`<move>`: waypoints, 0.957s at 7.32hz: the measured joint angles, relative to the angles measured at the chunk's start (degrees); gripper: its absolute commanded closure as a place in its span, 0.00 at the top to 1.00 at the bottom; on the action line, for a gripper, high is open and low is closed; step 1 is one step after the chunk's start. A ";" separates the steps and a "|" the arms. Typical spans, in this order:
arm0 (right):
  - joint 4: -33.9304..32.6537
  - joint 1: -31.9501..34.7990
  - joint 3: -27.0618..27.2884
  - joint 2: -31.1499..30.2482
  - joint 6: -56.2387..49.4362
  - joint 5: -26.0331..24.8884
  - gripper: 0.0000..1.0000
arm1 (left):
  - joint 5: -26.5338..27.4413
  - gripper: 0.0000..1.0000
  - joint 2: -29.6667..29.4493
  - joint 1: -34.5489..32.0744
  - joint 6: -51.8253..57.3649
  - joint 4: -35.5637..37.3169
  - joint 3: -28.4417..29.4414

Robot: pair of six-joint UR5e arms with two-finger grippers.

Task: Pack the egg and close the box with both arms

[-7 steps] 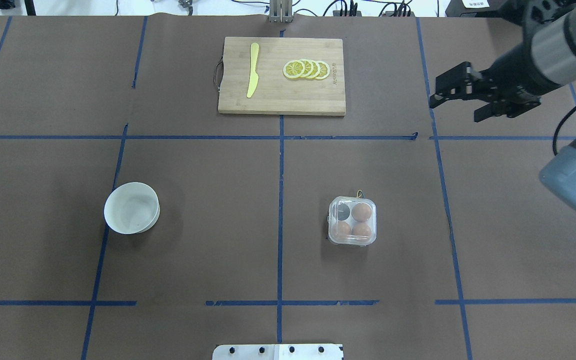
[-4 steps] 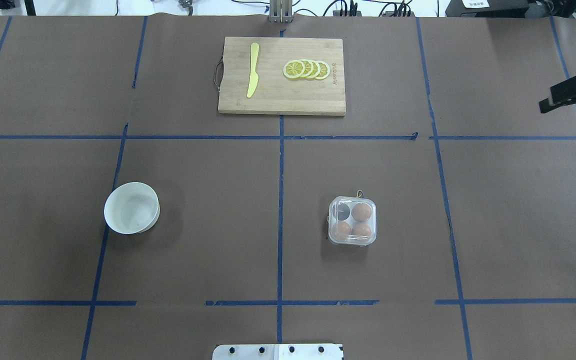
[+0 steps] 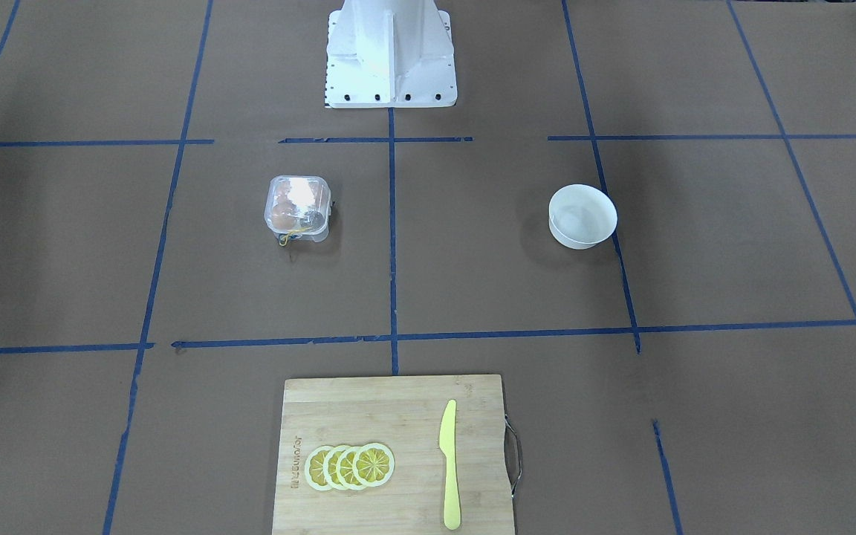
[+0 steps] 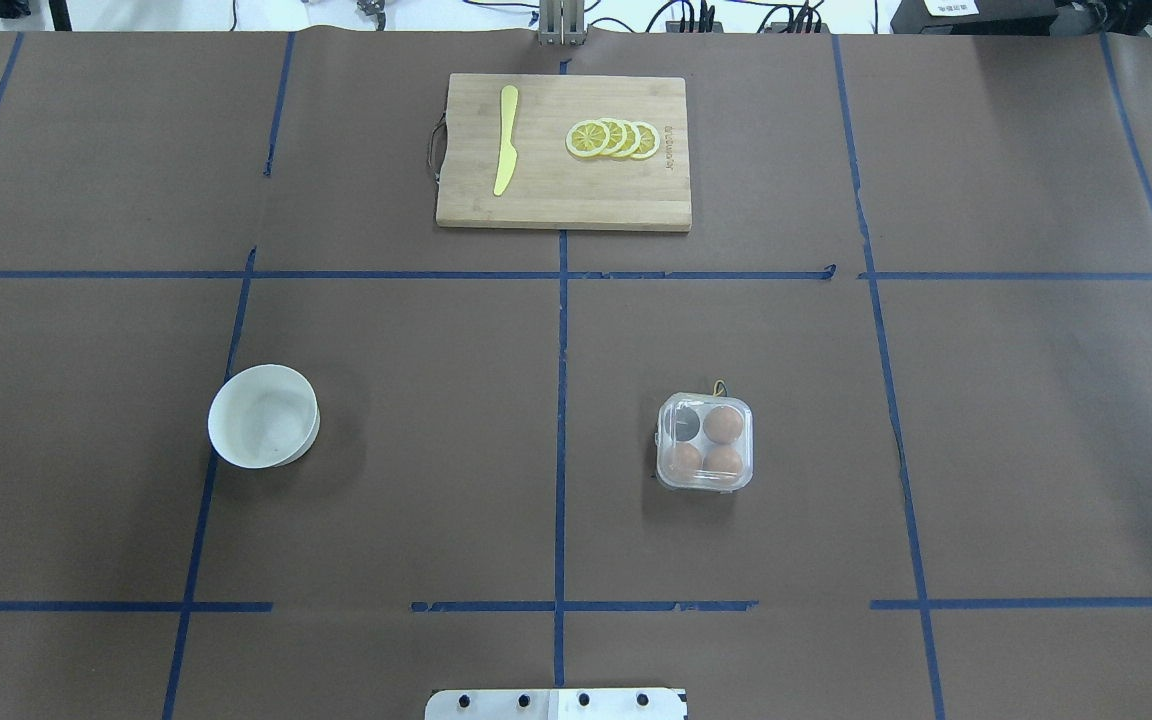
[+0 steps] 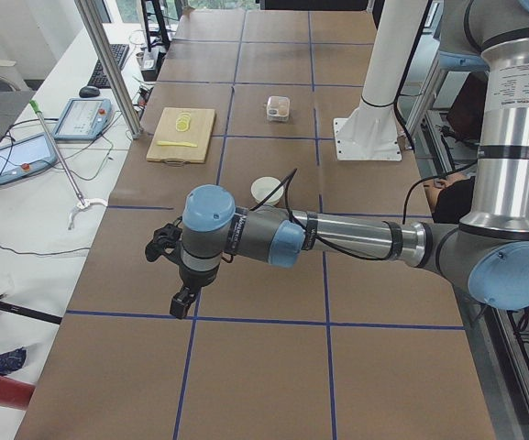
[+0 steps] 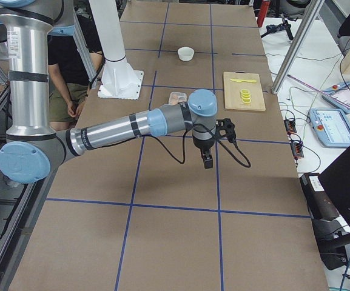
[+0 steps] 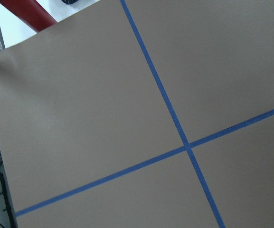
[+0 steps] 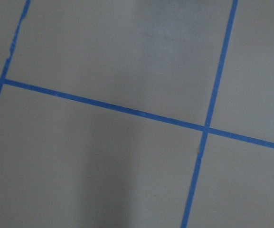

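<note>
The clear box stands right of the table's centre, its lid down over the cells. It also shows in the front view. Three orange-brown eggs sit in it: one at the far right, two in front. The far left cell looks dark. Neither gripper shows in the overhead or front views. My left gripper hangs over bare table far off to my left. My right gripper hangs over bare table far off to my right. Both are open.
A white bowl stands left of centre and looks empty. A wooden cutting board lies at the far middle with a yellow knife and lemon slices on it. The white pedestal base stands at the near edge.
My right arm and gripper have swung out of the overhead view past its right edge. The box, eggs and bowl have not moved.
</note>
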 measured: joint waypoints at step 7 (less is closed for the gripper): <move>-0.58 1.67 -4.13 -6.11 -4.98 3.72 1.00 | -2.82 1.00 9.16 0.26 -14.40 -10.40 -0.94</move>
